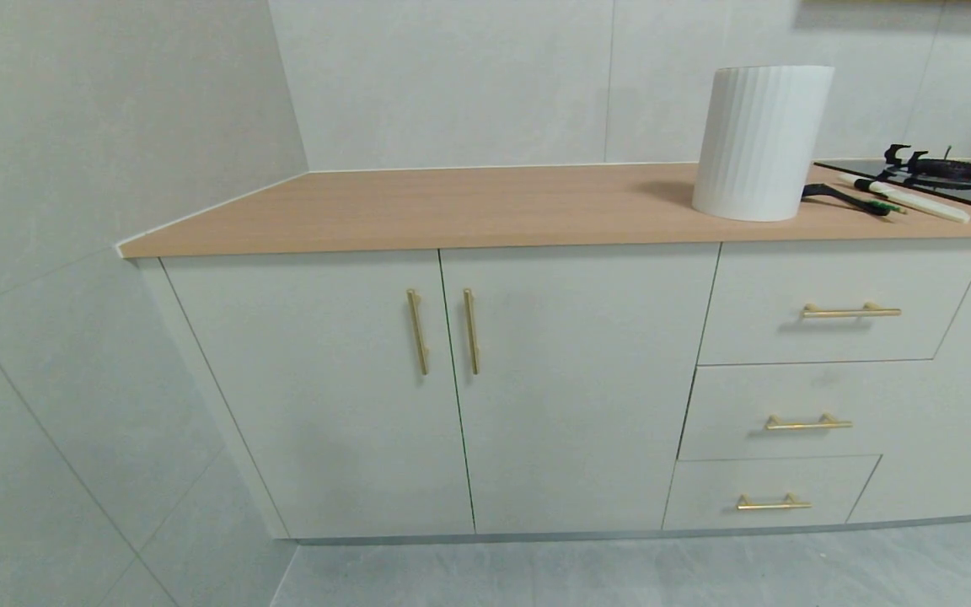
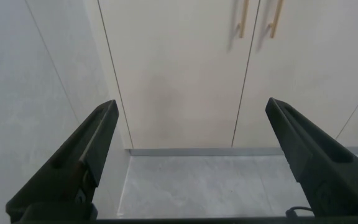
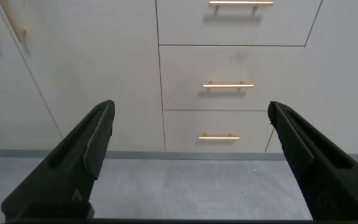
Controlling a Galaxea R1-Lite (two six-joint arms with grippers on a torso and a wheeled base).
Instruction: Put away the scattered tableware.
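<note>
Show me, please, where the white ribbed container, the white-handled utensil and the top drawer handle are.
white ribbed container (image 1: 759, 143), head view, middle of its side wall.
white-handled utensil (image 1: 928, 205), head view, middle of its handle.
top drawer handle (image 1: 850, 312), head view, middle of the bar.

Wooden countertop (image 1: 452, 206) with a white ribbed holder (image 1: 759, 143), utensils (image 1: 924, 203) just beside it, near the hob (image 1: 949, 166).
</note>
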